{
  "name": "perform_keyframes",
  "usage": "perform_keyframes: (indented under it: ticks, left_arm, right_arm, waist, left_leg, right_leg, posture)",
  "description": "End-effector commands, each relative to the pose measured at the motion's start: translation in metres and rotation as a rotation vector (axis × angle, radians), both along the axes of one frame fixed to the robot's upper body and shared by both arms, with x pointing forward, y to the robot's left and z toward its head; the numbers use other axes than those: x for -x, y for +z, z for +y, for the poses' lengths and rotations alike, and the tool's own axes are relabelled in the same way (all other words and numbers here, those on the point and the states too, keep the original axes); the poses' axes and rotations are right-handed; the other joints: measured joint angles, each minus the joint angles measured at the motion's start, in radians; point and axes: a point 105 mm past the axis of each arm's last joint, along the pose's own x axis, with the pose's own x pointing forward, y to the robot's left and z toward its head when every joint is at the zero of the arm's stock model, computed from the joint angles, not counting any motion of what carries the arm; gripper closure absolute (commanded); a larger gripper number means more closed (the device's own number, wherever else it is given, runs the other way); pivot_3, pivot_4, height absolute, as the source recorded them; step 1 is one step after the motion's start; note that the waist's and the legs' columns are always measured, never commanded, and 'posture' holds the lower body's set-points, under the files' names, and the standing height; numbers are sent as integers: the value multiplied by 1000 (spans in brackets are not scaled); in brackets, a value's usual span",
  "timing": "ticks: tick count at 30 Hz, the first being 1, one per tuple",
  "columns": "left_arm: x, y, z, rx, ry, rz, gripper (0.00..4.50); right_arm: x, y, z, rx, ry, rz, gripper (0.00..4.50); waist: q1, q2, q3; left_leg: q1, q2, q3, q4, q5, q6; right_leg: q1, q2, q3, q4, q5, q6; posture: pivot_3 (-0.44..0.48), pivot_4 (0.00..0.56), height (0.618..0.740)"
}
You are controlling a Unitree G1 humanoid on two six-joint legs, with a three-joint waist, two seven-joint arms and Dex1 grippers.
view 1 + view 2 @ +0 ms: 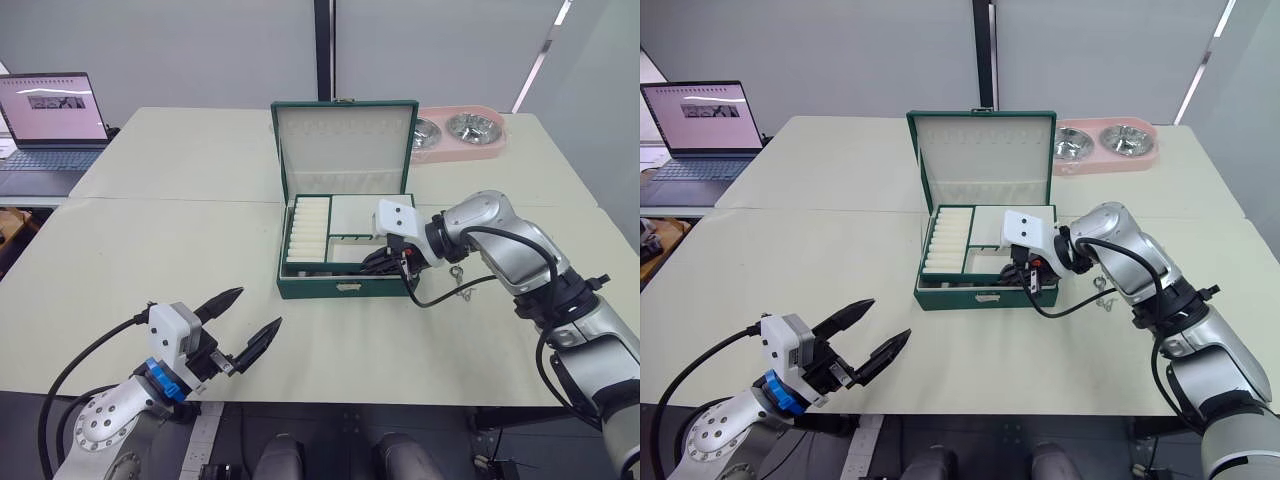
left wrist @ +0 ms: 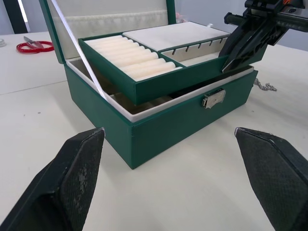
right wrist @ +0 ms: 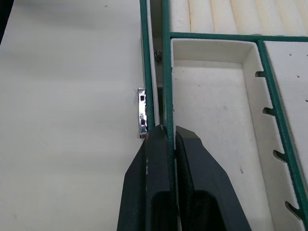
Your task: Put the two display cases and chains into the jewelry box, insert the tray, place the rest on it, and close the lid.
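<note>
Bare tabletop [image 1: 180, 260] left of the jewelry box [image 1: 330, 285]; right gripper [image 1: 385, 262], pinching the tray [image 1: 345, 228] wall, blocks its right front corner

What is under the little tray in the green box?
The tray sits tilted in the jewelry box, right pincer pinching its wall. A dark gap shows underneath; anything deeper is hidden.

two arms out, one pinching, one idle

right gripper [image 3: 169, 137] at centre frame, black fingers clamped on a thin green tray wall [image 3: 167, 86]; left gripper [image 1: 243, 320] at lower left, fingers spread wide, holding nothing.
</note>
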Motion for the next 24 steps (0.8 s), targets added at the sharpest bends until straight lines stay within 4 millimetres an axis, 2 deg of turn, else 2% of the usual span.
perform_keyframes:
  ticks: [1, 17, 24]
  left_arm:
    - [1, 12, -2, -6, -2, -59, 0]
    - [1, 13, -3, -14, 2, -63, 0]
    - [-1, 13, -4, -14, 0, -63, 0]
  right_arm:
    - [1, 13, 6, -4, 32, -48, 4479]
    - [4, 4, 15, -18, 72, -20, 4479]
    - [0, -1, 13, -24, 87, -13, 4479]
  waist:
    - [0, 0, 0]
    - [-1, 0, 0]
    - [-3, 0, 0]
  left_leg:
    - [0, 0, 0, 0, 0, 0]
    - [0, 0, 1, 0, 0, 0]
    - [0, 0, 2, 0, 0, 0]
  right_leg:
    - [0, 0, 0, 0, 0, 0]
    - [-2, 0, 1, 2, 0, 0]
    - [-3, 0, 1, 3, 0, 0]
  posture:
    - [0, 150, 740]
    - [0, 150, 740]
    - [0, 150, 740]
